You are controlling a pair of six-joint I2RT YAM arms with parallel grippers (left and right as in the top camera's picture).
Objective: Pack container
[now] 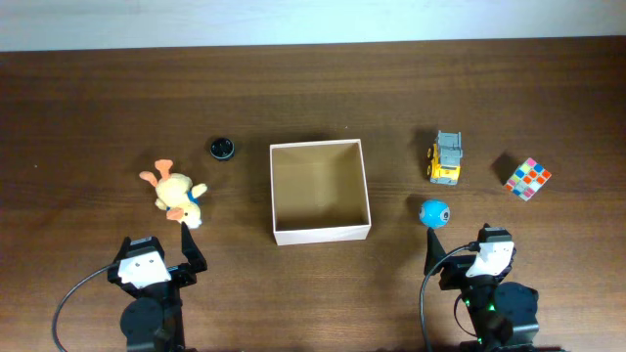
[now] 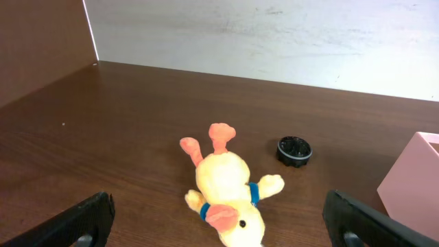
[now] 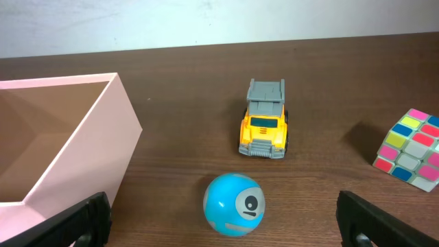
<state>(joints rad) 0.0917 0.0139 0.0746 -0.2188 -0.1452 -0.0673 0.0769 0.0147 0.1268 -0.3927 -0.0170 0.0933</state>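
Left gripper [image 1: 156,254] first: jaws spread as wide as they go, gripping nothing, touching nothing. In its wrist view the two dark fingers [image 2: 86,218] sit at the bottom corners. Lying between them, just ahead, is a yellow plush duck [image 2: 226,189] on its side, orange feet pointing away from the arm and head nearest the gripper. Beyond the duck, a little to the right, a small black round cap [image 2: 294,151] lies flat on the wooden table [image 1: 98,98]. And the container [image 1: 321,233]? It's off to this gripper's right and somewhat ahead, well apart from it, with only a corner of its wall poking in at the wrist view's right edge.

Over to the right gripper [image 1: 471,256]: same story, jaws fully apart, holding nothing. Directly ahead of it, close in, is a blue ball [image 3: 233,204] with a face printed on it. Past the ball stands a yellow toy truck [image 3: 265,129] with a grey bed, upright on its wheels, nose toward the gripper. Further right sits a multicoloured puzzle cube [image 3: 411,147], apart from the truck. For this arm the container lies ahead and to the left, and the ball is near its front right corner, not touching.

From overhead, the container sits square in the middle of the table, between the two arms and a bit beyond both, open side up, tan inside showing.
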